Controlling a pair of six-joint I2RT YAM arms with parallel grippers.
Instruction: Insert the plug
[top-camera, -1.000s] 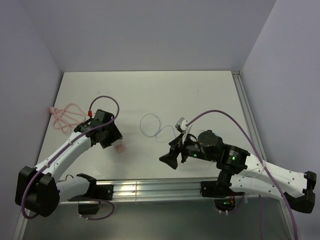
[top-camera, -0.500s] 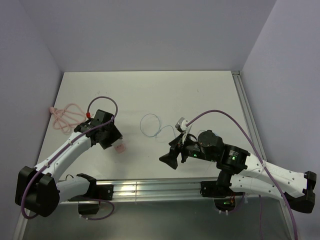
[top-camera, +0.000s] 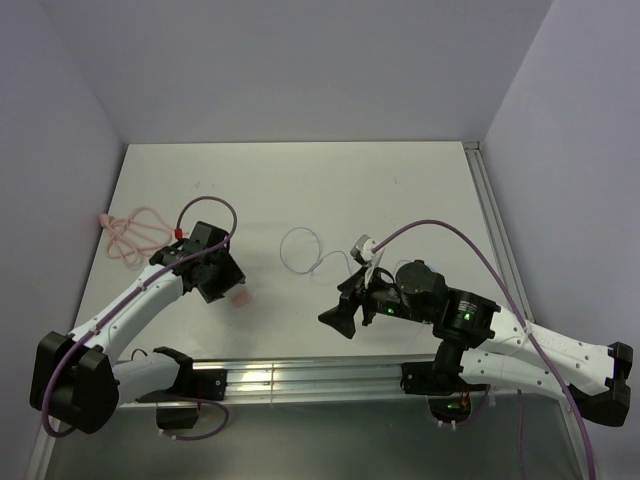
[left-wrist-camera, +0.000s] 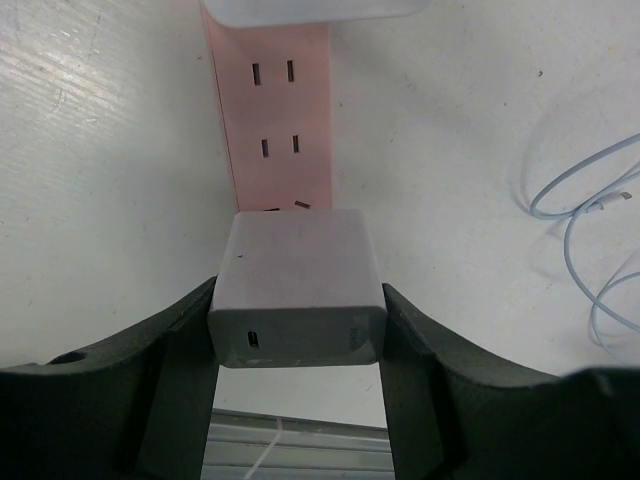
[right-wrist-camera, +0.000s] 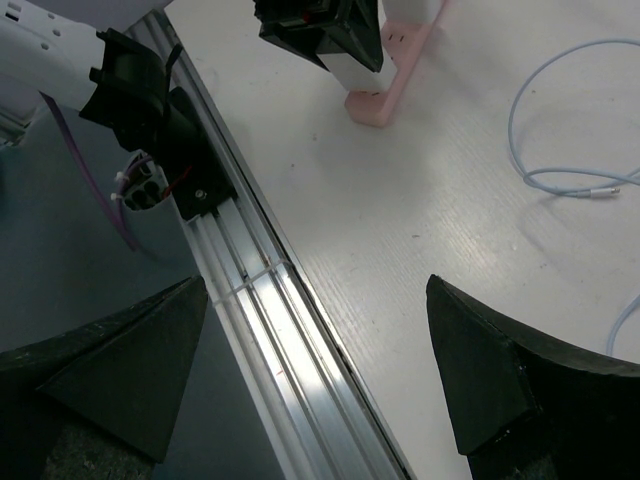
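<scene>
- Left end effector (left-wrist-camera: 298, 312): clenched on the white adapter block (left-wrist-camera: 297, 290), over the near end of the pink socket strip (left-wrist-camera: 270, 100). I cannot tell whether the block is seated.
- Right end effector (right-wrist-camera: 315, 345): released and empty, above the desk (right-wrist-camera: 420, 250) edge.
- The plug (right-wrist-camera: 603, 192) lies on the desk, ending its pale wire (right-wrist-camera: 515, 120), untouched.
- My judgement: pinch just behind the plug head and square it to the adapter's port (left-wrist-camera: 256, 338). The thin wire may twist.

Charger block (left-wrist-camera: 297, 290): matt plastic (smooth).
</scene>
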